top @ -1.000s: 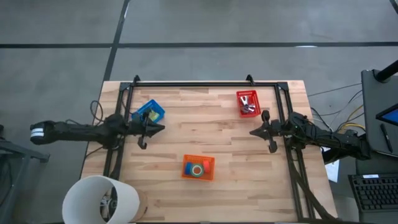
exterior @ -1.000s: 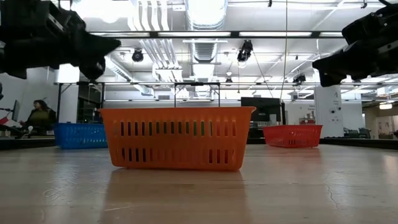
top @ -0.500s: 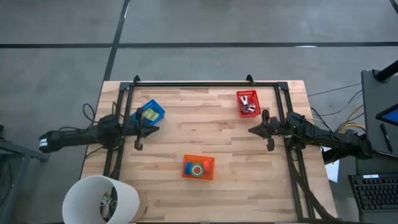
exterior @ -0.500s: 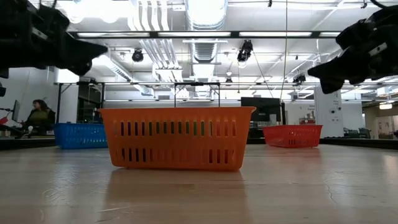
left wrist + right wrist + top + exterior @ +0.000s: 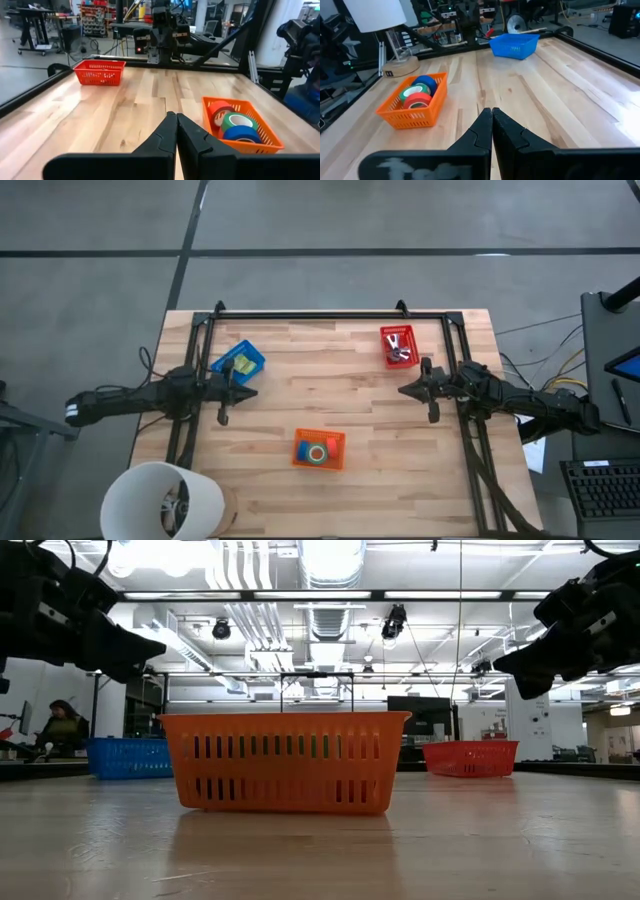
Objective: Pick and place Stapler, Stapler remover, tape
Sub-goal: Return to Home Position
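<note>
Blue basket (image 5: 253,354) contents too small, indistinct.

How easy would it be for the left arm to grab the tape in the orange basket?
Probably easy, yes. The left gripper hangs shut above the table; nothing stands between it and the orange basket, whose open top leaves the tape uncovered.

Left arm (image 5: 130,396): held level, pointing inward from the left side.
Left gripper (image 5: 176,116): fingers pressed together, empty.
Right arm (image 5: 530,403): mirrored, level, pointing inward.
Right gripper (image 5: 491,111): fingers together, empty.
</note>
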